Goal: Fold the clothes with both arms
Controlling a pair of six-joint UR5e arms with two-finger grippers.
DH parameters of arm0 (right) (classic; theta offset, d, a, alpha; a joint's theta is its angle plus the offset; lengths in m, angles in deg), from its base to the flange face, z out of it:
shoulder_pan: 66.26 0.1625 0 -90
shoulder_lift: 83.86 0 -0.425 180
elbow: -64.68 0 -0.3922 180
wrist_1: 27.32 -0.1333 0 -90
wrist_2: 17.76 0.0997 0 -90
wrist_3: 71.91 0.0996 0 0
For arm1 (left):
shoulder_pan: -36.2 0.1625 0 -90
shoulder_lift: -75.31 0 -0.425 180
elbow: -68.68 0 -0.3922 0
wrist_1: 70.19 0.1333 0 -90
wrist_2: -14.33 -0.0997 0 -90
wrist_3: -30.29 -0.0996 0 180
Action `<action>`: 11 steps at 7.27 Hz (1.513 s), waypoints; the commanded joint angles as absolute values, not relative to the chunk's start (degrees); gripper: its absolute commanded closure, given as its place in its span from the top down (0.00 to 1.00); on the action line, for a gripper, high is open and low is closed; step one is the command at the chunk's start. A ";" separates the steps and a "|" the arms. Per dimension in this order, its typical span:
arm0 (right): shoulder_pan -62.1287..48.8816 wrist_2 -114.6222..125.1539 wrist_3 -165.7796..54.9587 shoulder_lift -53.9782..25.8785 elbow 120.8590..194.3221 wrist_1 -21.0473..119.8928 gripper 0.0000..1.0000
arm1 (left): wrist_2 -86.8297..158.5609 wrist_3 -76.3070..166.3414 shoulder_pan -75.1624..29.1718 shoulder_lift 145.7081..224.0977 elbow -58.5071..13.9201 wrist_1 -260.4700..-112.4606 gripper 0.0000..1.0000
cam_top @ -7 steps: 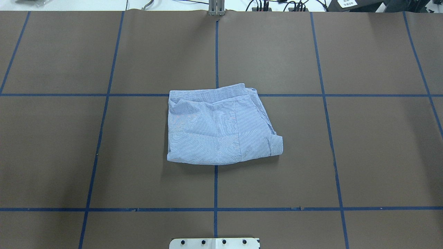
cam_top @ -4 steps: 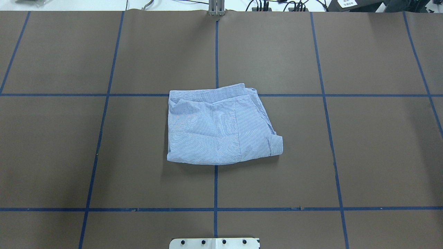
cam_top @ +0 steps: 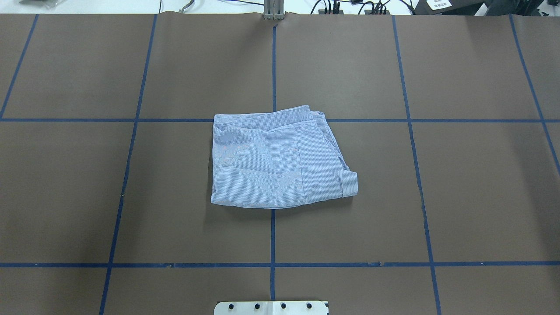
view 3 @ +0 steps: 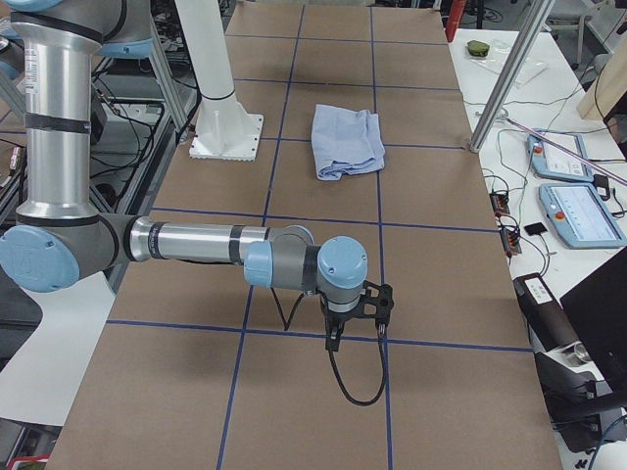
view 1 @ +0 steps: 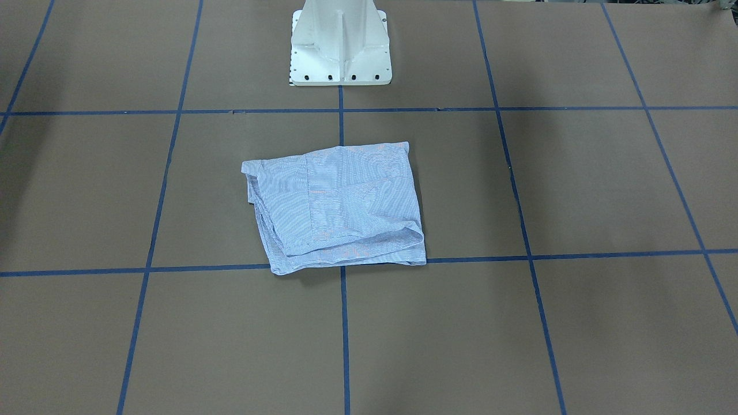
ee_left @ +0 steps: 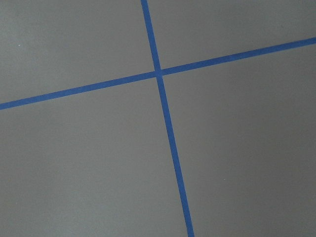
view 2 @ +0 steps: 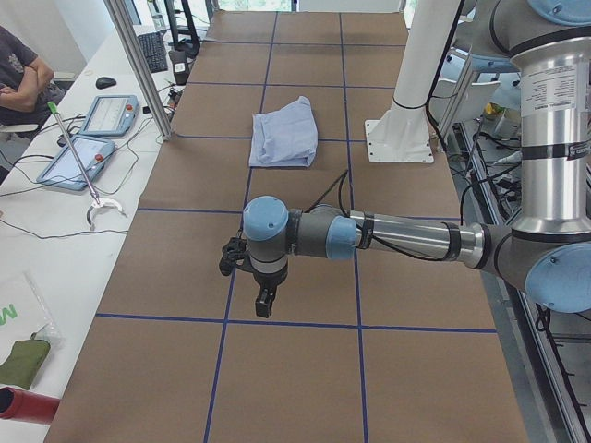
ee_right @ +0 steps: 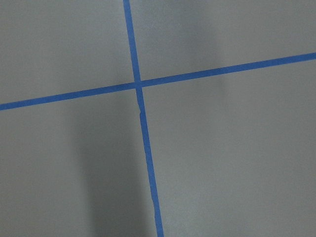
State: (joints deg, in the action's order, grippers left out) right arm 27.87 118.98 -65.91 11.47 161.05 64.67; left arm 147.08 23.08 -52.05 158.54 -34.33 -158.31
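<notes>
Now, your left gripper [view 2: 264,303] hangs over bare table [cam_top: 481,197], well out to one side of the white pedestal base [view 1: 340,46]. Your right gripper [view 3: 356,335] hangs well out to the base's other side. Only the side cameras show them, and the right one is wide open, but you cannot tell whether the left is released or clenched; neither is near any cloth. Each wrist camera sees only brown surface and crossing blue tape lines [ee_left: 159,74].

The striped shirt [cam_top: 275,162] lies straight in front of the base, apart from it, folded into a rough, flat square. The folding looks nearly or fully done. The shirt's edge on your right-arm side is uneven, with layered hems and a corner poking out. If you tidy it, bring both arms in together, pinch every layer at that edge, lift low, and move in step so the stack does not slide.
</notes>
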 commanded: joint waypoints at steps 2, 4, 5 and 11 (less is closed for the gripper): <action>27.88 118.91 -65.23 11.42 161.19 64.52 1.00 | 147.40 23.52 -52.13 158.54 -34.33 -158.25 0.99; 27.88 118.83 -65.23 11.42 161.19 64.52 1.00 | 147.75 30.68 -52.13 158.71 -34.42 -158.16 0.99; 27.88 118.74 -65.23 11.42 161.10 64.52 1.00 | 149.06 30.99 -52.13 158.63 -34.33 -158.16 0.99; 25.42 117.86 -71.21 11.33 160.84 64.87 1.00 | 149.07 30.46 -52.04 158.45 -34.33 -158.34 0.99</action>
